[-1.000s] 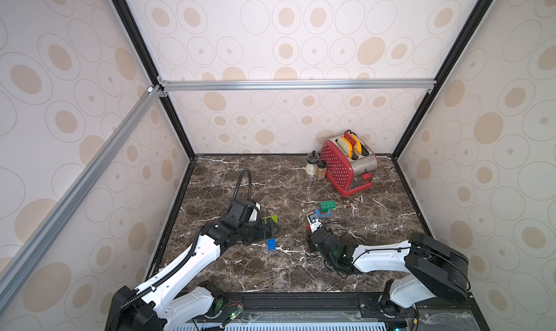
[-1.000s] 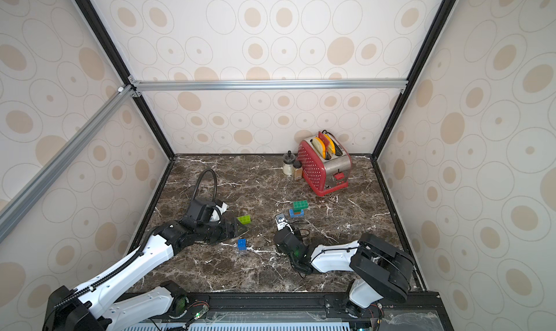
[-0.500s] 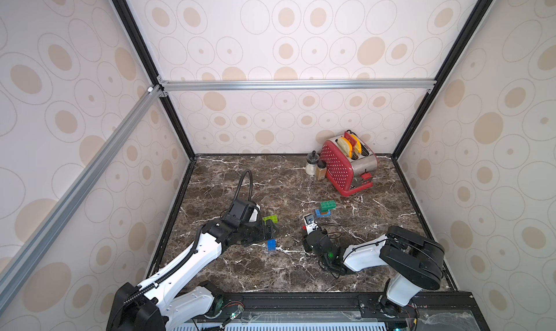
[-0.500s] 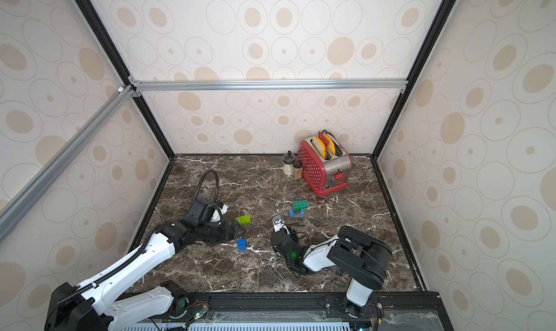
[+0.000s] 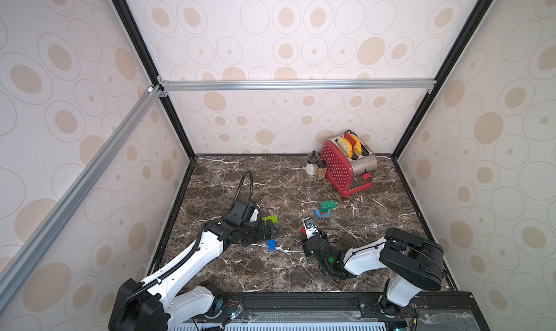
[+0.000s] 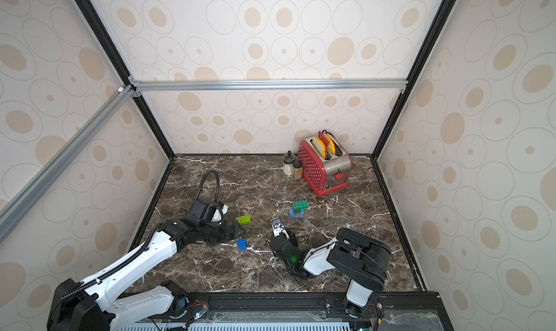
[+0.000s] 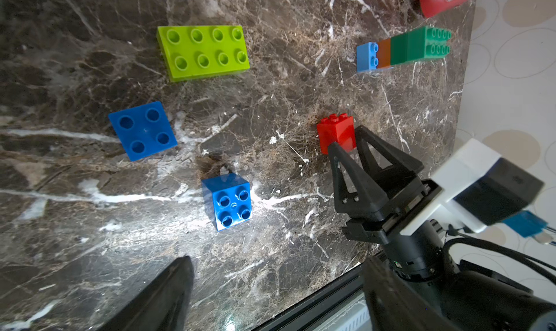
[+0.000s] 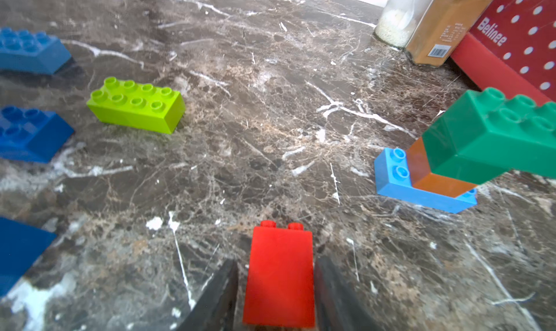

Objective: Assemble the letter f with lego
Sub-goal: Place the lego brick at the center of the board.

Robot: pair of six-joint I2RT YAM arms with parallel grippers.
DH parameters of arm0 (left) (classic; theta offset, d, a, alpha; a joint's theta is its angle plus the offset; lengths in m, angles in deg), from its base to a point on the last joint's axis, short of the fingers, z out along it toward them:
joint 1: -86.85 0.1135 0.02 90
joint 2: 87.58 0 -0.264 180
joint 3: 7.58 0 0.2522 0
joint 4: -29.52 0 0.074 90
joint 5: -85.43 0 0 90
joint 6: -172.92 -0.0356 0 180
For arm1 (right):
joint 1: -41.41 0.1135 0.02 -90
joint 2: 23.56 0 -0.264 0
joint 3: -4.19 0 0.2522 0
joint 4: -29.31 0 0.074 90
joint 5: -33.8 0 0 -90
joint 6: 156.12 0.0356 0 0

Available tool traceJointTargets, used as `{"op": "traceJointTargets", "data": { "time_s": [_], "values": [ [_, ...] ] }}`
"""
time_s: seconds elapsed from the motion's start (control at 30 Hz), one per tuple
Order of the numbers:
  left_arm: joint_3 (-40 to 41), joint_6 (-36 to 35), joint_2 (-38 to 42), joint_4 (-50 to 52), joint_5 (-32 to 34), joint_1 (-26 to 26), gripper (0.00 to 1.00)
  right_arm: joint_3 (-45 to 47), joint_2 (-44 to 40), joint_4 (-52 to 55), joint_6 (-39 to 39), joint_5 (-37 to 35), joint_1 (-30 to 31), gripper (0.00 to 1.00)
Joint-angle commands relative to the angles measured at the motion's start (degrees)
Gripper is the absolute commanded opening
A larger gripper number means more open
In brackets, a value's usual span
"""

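Left jaws wide apart — right jaws flank the red brick, grip unclear.

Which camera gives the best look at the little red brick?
The right wrist view: the red brick fills the foreground between the right gripper's jaws. The left wrist view shows it smaller, partly behind those jaws. In a top view it is only a red sliver.

Far back on your marble tabletop, near the right wall, stands a red dotted Belinee toaster with what look like toast slices in its slots. Just beside it stand an amber spice jar and a white-filled shaker.
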Motion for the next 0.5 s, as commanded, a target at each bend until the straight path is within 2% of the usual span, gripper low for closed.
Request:
{"op": "traceJointTargets", "data": {
  "time_s": [0.0, 0.1, 0.27, 0.37, 0.47],
  "values": [
    [-1.86, -1.36, 0.18, 1.26, 1.20, 0.42, 0.90, -4.29, -2.68, 9.15, 0.35, 0.38, 0.29, 0.50],
    [-2.91, -1.81, 1.16, 2.89, 1.51, 0.46, 0.90, -13.24, -4.95, 27.90, 1.91, 3.10, 0.11, 0.53],
    [-5.15, -3.35, 2.82, 6.40, 0.94, 1.76, 0.90, -23.04, -7.08, 45.95, 1.68, 9.75, -2.27, 0.57],
    [-5.63, -4.40, 3.30, 7.32, -0.91, 3.95, 0.90, -28.18, -5.48, 54.44, 2.13, 17.11, -6.50, 0.56],
    [-5.99, -5.73, 3.35, 7.76, -2.46, 5.95, 0.90, -33.16, -2.27, 61.38, 1.05, 21.13, -9.20, 0.55]
  ]
}}
